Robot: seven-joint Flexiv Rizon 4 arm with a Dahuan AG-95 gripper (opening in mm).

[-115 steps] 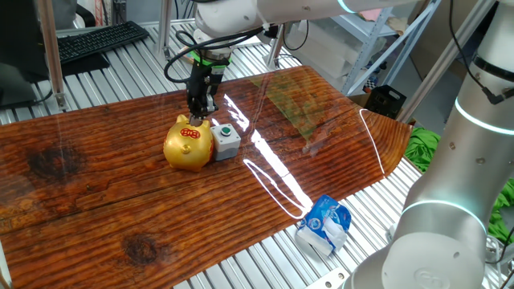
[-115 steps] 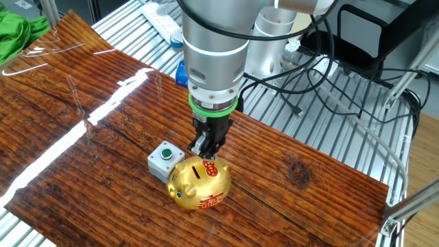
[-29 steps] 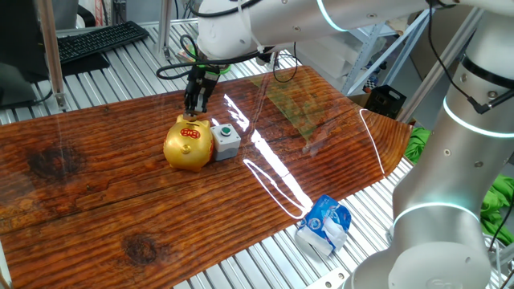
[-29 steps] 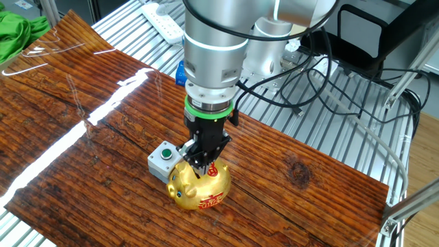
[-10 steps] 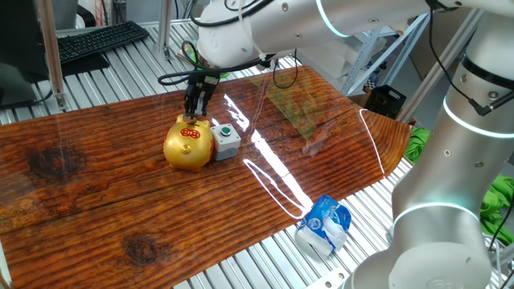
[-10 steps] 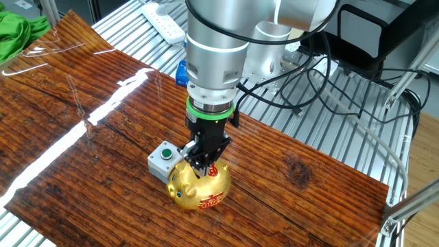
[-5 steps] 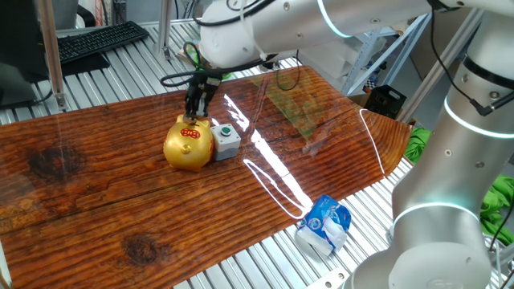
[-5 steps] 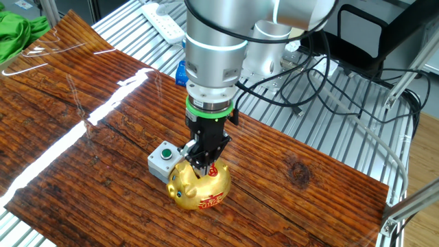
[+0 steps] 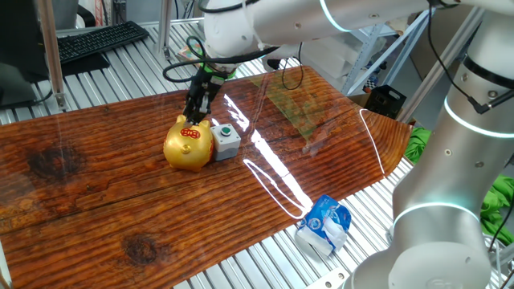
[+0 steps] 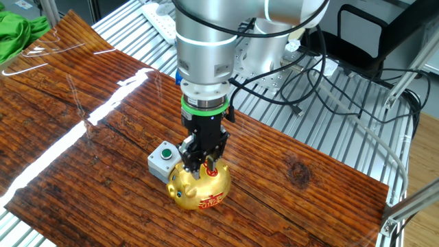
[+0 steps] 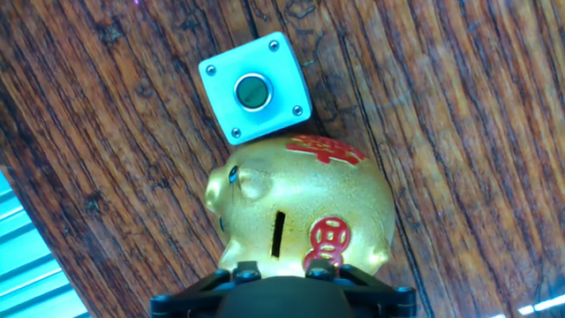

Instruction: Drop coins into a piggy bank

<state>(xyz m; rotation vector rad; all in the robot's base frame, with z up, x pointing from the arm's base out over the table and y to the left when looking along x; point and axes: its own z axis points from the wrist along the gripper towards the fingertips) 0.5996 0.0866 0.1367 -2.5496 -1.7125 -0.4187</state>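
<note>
**Gripper poised over the gold pig on a glossy wooden desk**

The desk (image 9: 337, 152) was a dark, red-brown wooden slab with heavy grain and a hard gloss that threw back white streaks of light. It lay on a bed of silver metal slats (image 9: 265, 261) that showed past its edges. Behind the gripper in one fixed view, a black keyboard (image 9: 100, 38) sat on the slats. In the other fixed view black cables (image 10: 322, 82) trailed over the slats behind the arm, and a white power strip (image 10: 161, 19) lay near the far edge. Green cloth (image 10: 17, 31) was bunched off the desk's corner, well away from the gripper. A crumpled blue-and-white bag (image 9: 324, 224) rested on the slats just off the desk's near edge, well apart from the gripper.

The gripper (image 10: 203, 167) hung straight down, its dark fingers close together just above the back of the piggy bank (image 10: 199, 186). How far they were parted could not be told, nor whether a coin sat between them. The hand view showed only the black base of the fingers (image 11: 291, 296) at the bottom edge.

The piggy bank stood on the desk directly beneath the gripper, shiny gold with red marks on its back. Its dark coin slot (image 11: 277, 234) faced upward; nothing of its inside was visible. Just beside the bank, touching or nearly so, was a small grey box (image 10: 163, 158) with a green button (image 11: 252, 91) on top.
</note>
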